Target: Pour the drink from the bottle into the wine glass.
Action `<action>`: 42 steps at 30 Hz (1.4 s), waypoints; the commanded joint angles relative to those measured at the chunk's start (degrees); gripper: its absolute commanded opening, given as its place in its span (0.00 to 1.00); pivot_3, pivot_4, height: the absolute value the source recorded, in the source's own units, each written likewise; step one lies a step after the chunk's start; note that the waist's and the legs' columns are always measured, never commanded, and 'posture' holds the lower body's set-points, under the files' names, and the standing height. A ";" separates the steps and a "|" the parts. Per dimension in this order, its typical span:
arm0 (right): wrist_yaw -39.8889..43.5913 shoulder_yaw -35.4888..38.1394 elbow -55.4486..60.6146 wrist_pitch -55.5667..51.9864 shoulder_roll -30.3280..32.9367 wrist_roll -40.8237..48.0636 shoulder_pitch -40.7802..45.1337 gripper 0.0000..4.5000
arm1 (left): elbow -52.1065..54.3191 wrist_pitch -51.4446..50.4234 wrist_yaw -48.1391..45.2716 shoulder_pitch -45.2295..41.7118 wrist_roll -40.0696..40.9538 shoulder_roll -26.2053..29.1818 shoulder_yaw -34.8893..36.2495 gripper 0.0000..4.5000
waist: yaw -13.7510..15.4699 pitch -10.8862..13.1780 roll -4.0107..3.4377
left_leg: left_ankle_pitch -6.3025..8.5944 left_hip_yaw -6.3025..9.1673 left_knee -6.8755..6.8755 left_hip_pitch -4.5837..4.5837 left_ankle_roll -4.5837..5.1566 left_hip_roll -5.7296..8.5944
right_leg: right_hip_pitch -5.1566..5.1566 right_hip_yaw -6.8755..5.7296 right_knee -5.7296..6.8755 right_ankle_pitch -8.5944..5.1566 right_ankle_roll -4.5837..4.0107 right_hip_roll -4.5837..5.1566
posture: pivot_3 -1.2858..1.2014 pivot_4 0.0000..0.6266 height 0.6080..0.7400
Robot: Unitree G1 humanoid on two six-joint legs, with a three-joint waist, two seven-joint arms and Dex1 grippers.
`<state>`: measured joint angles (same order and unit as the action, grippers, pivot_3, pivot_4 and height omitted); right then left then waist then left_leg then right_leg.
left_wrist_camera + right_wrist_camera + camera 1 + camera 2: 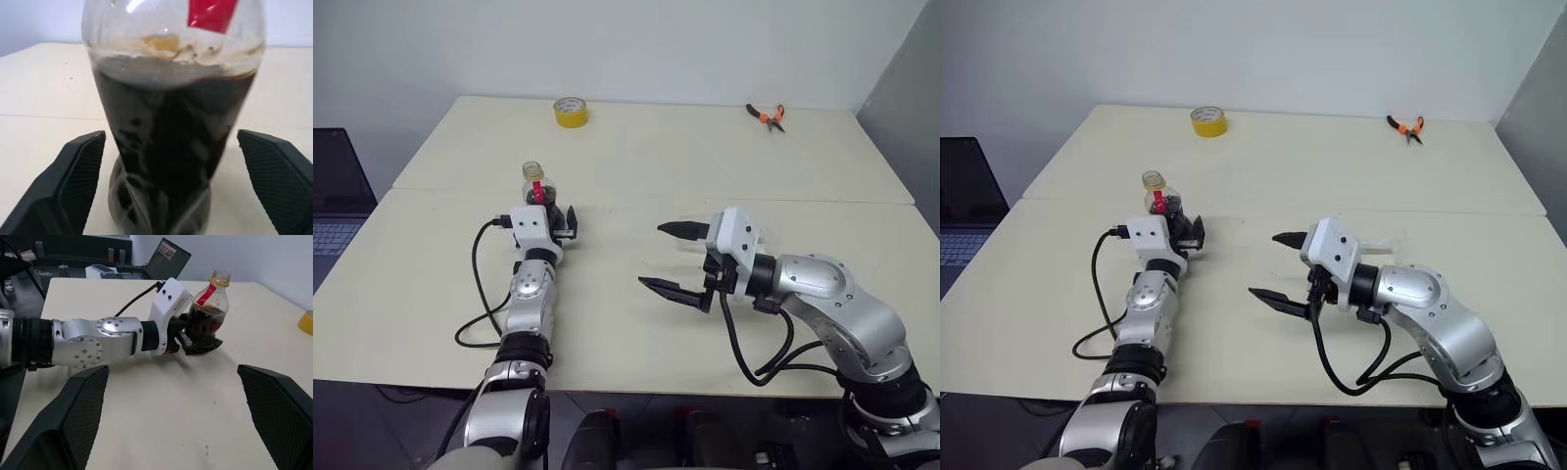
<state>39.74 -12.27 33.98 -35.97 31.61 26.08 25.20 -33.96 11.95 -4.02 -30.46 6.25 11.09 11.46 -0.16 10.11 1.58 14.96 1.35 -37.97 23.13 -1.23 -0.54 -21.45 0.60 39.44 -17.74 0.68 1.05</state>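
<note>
The bottle point(166, 58) stands upright on the table point(705, 166), clear plastic with a red label strip and a yellow ring at its neck. The drink point(161, 147) fills it about halfway, nearly black with foam on top. My left gripper point(546, 211) is open around the bottle's lower half, and each finger point(73, 181) stands clear of its sides. My right gripper point(652, 256) hangs open over the table's middle right, pointing toward the bottle, with nothing between its fingers. The wine glass point(1386, 242) is mostly hidden behind my right hand, leaving a faint clear edge visible.
A yellow tape roll point(571, 113) lies at the table's far edge. Orange-handled pliers point(767, 116) lie at the far right. A laptop point(337, 196) sits off the table's left side. A black cable point(475, 313) loops beside my left forearm.
</note>
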 commanded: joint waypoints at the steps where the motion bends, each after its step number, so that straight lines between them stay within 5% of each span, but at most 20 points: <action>1: -0.80 2.89 4.70 -1.41 1.24 1.44 -1.96 1.00 | 11.75 -4.55 -1.83 5.39 1.71 0.27 -0.55 1.00 | 0.03 0.00 0.00 | 0.00 0.00 0.00 0.00 0.00 0.00 | 0.01 0.00 0.00 0.00 0.00 0.00 | 0.52 0.24 1.00; 9: -4.23 6.14 7.90 -0.14 4.20 -2.27 -13.17 1.00 | 37.23 -16.10 -6.70 21.88 2.03 1.46 -4.93 1.00 | 0.23 -0.02 0.02 | 0.01 0.01 0.00 -0.06 0.02 0.00 | 0.09 0.01 -0.01 0.00 0.00 0.04 | 0.52 0.24 1.00; 16: -13.62 4.93 2.22 6.15 7.72 -20.64 -17.37 1.00 | 47.70 -19.09 -17.95 29.34 3.70 6.12 -11.69 1.00 | 0.07 -0.03 0.00 | 0.01 -0.06 0.06 -0.17 0.02 0.01 | 0.13 0.09 0.00 -0.01 -0.01 0.00 | 0.52 0.24 1.00; 25: -20.71 -7.75 -12.01 10.60 10.75 -49.84 -8.66 1.00 | 44.86 -27.33 -39.21 17.38 14.24 15.18 -14.29 1.00 | 0.00 -0.04 -0.02 | 0.00 -0.08 0.06 -0.19 -0.01 0.00 | 0.09 0.12 0.03 -0.03 -0.02 -0.07 | 0.52 0.24 1.00; 34: -22.89 -9.21 -23.20 14.79 7.09 -59.63 -4.87 1.00 | 42.11 -22.73 -52.42 11.97 11.32 20.92 -19.89 1.00 | -0.06 -0.03 -0.03 | -0.01 -0.22 0.10 -0.14 -0.03 0.01 | 0.06 0.24 -0.08 -0.03 -0.02 -0.04 | 0.52 0.24 1.00; 42: -26.76 -9.92 -31.21 18.05 3.84 -66.67 -1.60 1.00 | 34.41 -15.99 -53.08 10.12 9.15 17.45 -20.41 1.00 | -0.16 -0.03 -0.03 | 0.01 -0.22 0.08 -0.15 0.01 -0.01 | 0.01 0.25 0.04 -0.04 -0.04 -0.06 | 0.52 0.24 1.00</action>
<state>14.37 -22.38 2.66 -18.98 35.68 -39.18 22.54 0.09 -5.77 -56.61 -19.30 15.65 28.82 -8.82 -0.32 10.08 1.54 14.96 1.13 -37.89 22.99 -1.22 -0.55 -21.45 0.85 39.47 -17.78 0.63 0.99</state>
